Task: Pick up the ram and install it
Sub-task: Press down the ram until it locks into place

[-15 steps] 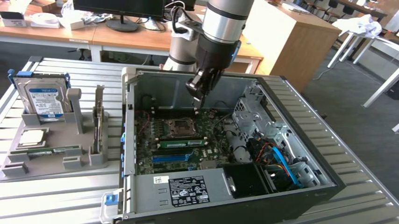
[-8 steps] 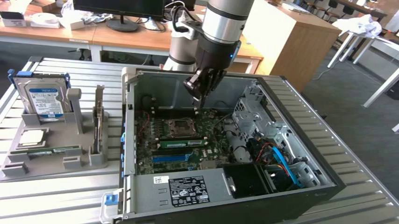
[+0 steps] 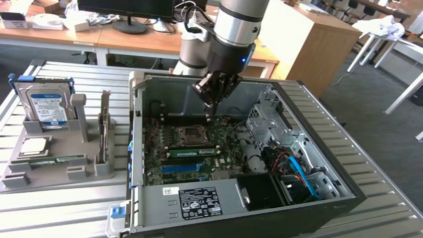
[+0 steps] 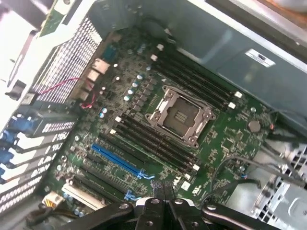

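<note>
The ram (image 3: 49, 159) is a slim green stick lying flat in the grey holder (image 3: 39, 173) at the exterior view's left, outside the computer case. My gripper (image 3: 210, 115) hangs inside the open case (image 3: 317, 148), above the motherboard (image 3: 191, 148) near the CPU socket (image 3: 192, 133), far from the ram. In the wrist view the fingertips (image 4: 158, 185) are pressed together with nothing between them, and the gripper (image 4: 163, 186) is over the board beside the black memory slots (image 4: 153, 139) that flank the socket (image 4: 180, 115). A blue slot (image 4: 115, 160) lies alongside them.
The grey holder also carries an upright hard drive (image 3: 45, 105), a CPU chip (image 3: 33, 145) and a tall expansion card (image 3: 104, 130). Cables (image 3: 294, 168) and drive bays (image 3: 264, 116) crowd the case at the exterior view's right. Desks (image 3: 79, 34) stand behind.
</note>
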`<state>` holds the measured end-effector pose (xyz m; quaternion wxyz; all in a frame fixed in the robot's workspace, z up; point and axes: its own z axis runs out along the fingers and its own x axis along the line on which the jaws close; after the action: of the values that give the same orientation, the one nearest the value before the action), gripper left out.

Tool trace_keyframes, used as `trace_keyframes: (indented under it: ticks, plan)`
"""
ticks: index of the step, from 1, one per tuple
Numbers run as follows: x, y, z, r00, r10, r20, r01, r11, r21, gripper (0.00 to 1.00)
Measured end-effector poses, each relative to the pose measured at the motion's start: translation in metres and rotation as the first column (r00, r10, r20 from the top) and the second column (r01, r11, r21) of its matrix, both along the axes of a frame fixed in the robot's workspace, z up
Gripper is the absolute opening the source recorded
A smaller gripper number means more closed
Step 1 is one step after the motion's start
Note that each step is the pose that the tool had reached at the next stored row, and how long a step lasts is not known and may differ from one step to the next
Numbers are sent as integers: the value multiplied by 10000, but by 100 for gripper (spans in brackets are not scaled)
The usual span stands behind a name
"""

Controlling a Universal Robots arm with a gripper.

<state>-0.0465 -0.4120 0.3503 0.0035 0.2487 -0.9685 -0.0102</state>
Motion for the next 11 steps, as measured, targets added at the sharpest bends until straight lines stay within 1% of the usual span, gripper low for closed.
trace_keyframes:
  ticks: [3, 6, 8, 11]
  plan:
    - [0, 0, -2, 9987, -509, 0, 509, 9987, -1, 10]
    - [0, 0, -5, 9950, -996, 1, 996, 9950, 0, 10]
    - [0, 0, -6, 9912, -1322, 0, 1322, 9912, -1, 10]
    - [0, 0, -8, 9835, -1812, 0, 1812, 9835, 0, 10]
